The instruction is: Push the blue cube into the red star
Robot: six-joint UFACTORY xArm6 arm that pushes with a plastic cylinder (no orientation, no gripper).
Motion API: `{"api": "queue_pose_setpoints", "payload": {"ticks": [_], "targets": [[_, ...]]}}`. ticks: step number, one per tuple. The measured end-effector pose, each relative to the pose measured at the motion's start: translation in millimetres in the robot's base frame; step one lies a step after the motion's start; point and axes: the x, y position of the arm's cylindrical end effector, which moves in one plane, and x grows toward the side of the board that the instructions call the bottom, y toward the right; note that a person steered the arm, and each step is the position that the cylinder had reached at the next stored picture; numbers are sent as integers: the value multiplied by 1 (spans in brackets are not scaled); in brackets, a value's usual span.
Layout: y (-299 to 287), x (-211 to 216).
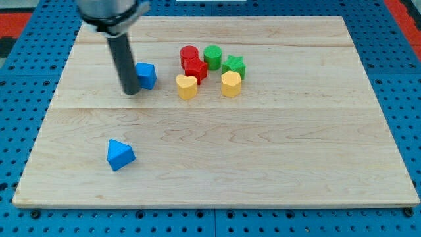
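Note:
The blue cube (147,75) lies on the wooden board (217,158) at the upper left of the middle. My tip (131,91) stands just left of it, touching or nearly touching its left side. The red star (195,68) lies to the cube's right, with a gap between them, in a cluster of blocks.
Around the red star lie a red cylinder (189,54), a green cylinder (212,56), a green star (233,66), a yellow heart-like block (187,87) and a yellow hexagon block (231,84). A blue triangular block (120,155) lies at the lower left.

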Motion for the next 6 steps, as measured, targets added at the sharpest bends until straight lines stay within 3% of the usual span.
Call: {"api": "queue_pose_setpoints", "payload": {"ticks": [1,5,6], "targets": [[-50,-24],[79,-19],[29,-20]]}}
